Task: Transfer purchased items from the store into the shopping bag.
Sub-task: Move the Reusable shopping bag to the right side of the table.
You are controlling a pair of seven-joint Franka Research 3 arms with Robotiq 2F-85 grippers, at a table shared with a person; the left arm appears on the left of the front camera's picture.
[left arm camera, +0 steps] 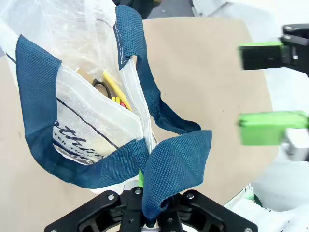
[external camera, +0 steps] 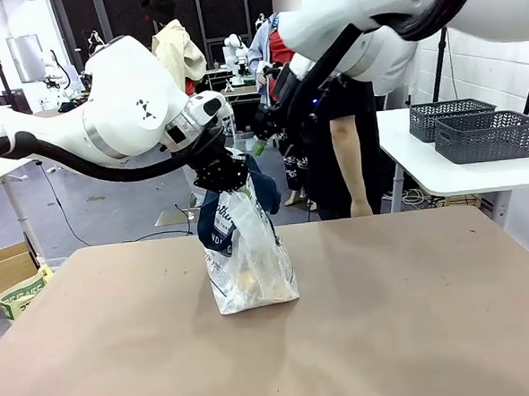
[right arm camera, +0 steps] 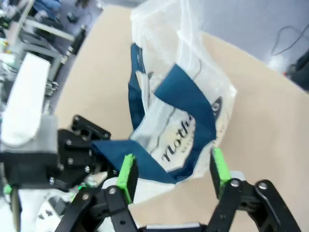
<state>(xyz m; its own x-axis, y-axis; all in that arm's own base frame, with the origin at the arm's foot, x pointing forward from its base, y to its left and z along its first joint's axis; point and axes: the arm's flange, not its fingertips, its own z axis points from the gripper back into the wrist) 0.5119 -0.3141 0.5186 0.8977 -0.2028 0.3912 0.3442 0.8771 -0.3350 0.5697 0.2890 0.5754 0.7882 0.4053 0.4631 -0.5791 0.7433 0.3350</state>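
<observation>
The left claw pinches the shopping bag's handle; the right claw hangs open above the bag. If the handle slips, the bag could slump on the bench.

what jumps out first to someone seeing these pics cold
The clear shopping bag with navy handles stands mid-table, held up by the left tool, which is shut on one navy handle. Just above and behind it hangs the right tool, its green-padded fingers spread and holding nothing. Through the bag's open mouth, yellowish items lie inside; two dark grey baskets sit on a white side table at the right.
</observation>
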